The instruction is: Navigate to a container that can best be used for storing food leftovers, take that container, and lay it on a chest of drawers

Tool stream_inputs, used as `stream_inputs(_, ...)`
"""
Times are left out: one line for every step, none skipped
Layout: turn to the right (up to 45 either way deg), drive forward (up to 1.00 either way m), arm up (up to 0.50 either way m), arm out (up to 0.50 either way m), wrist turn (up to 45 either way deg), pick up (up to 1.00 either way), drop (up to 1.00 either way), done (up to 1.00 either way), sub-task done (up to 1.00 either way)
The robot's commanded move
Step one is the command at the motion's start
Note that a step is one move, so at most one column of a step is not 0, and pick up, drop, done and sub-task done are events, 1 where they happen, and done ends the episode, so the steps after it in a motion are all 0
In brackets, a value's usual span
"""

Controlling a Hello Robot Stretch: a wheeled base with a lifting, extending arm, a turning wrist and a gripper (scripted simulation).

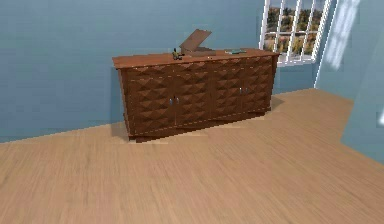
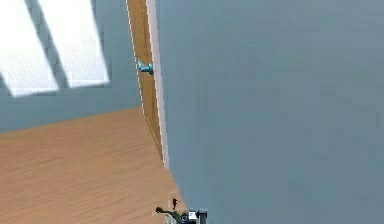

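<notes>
Arm side view: I can't tell if my gripper (image 2: 170,211) holds anything; I'd judge the container light, stiff, best taken by its rim

Item: chest of drawers (image 1: 198,92), dark carved wood, at 12 o'clock against blue wall (image 1: 60,60). On top: tilted brown slab (image 1: 196,41), small dark items (image 1: 236,50). At 2 o'clock: window (image 1: 295,30). Below: wood floor (image 1: 180,180).

Dark wooden sideboard (image 1: 197,92) stands against blue wall (image 1: 60,60). White-framed window (image 1: 296,28), daylit, behind the sideboard's end at forward view's right. Wood-plank floor (image 1: 200,180) before the sideboard. Arm side view: wooden door (image 2: 143,80) seen edge-on.
</notes>
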Motion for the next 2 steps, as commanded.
stream_inputs(0.0, 0.00, -0.30, 0.00, 0.0, 0.00, 0.00, 0.00, 0.00)
stream_inputs(0.0, 0.00, 0.00, 0.00, 0.0, 1.00, 0.00, 0.00, 0.00)
